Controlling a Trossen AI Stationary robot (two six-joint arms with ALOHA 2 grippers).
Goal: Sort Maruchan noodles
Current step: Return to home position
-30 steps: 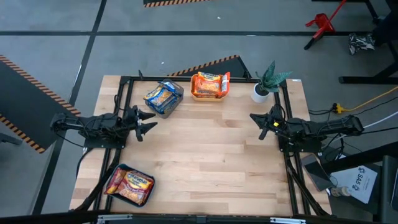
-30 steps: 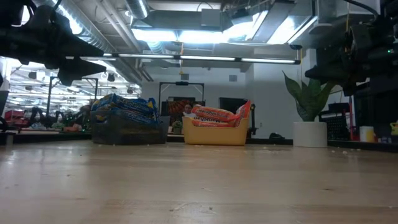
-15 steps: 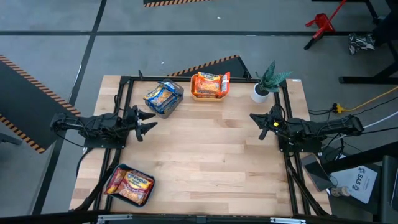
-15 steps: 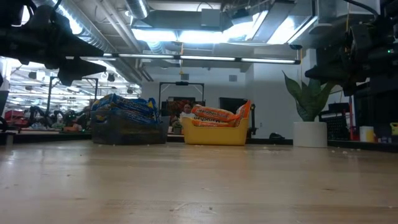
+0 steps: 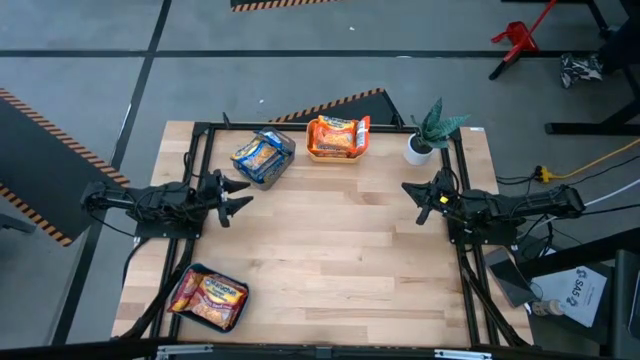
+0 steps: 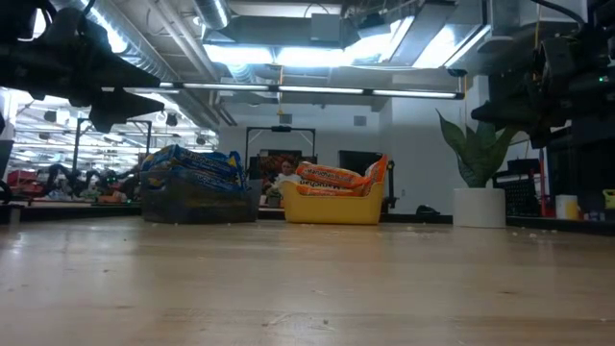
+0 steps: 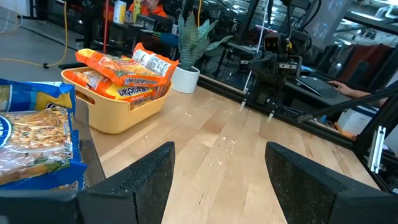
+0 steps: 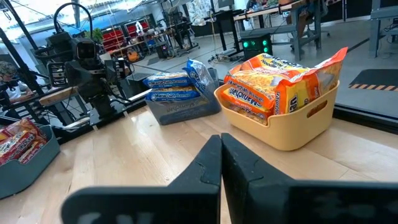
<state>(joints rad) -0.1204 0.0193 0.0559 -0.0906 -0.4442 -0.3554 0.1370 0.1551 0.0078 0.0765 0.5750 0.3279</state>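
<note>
Facing the yellow bin (image 7: pixel 118 115), the left tool (image 7: pixel 219 149) is part open; only its own wrist view shows the right tool (image 8: pixel 221 146) pinched together.

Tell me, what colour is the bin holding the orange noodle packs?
Yellow. The bin shows best in the right wrist view.

The blue crinkly plastic ramen packets (image 7: pixel 31 143) are cut off at the left wrist view's edge, the red-pink packets (image 8: pixel 15 140) at the right wrist view's.
</note>
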